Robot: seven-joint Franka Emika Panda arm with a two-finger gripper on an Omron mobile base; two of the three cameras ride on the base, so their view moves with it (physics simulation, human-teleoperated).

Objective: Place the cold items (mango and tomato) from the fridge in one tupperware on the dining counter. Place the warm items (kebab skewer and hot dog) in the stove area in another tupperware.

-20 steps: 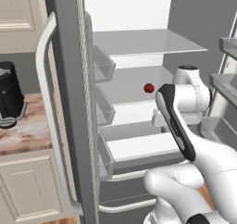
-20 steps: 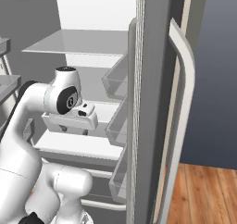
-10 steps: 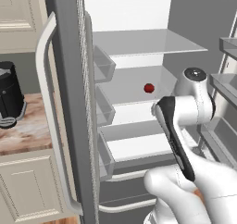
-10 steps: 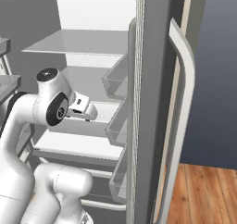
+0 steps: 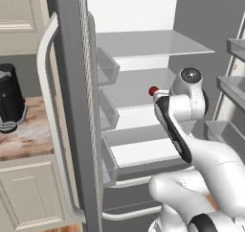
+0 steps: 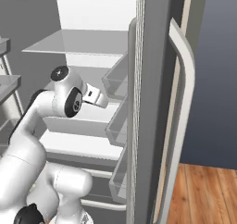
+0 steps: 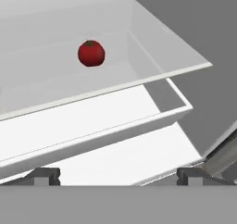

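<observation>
The two-finger gripper (image 7: 118,174) has its dark tips spread wide and empty, aimed at the small round red tomato (image 7: 91,53) sitting well ahead on a white shelf of the open dark-grey fridge (image 5: 72,106); judging by this, nothing is packed yet

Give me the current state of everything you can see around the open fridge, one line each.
Tall dark-grey fridge with pale curved bar handle: door open, white shelves exposed.
Small round red tomato: resting on a white fridge shelf, untouched.
Robot's gripper: fingers spread apart, empty, aimed at the tomato but short of it.
Black cylindrical appliance on the marbled counter: upright.
</observation>
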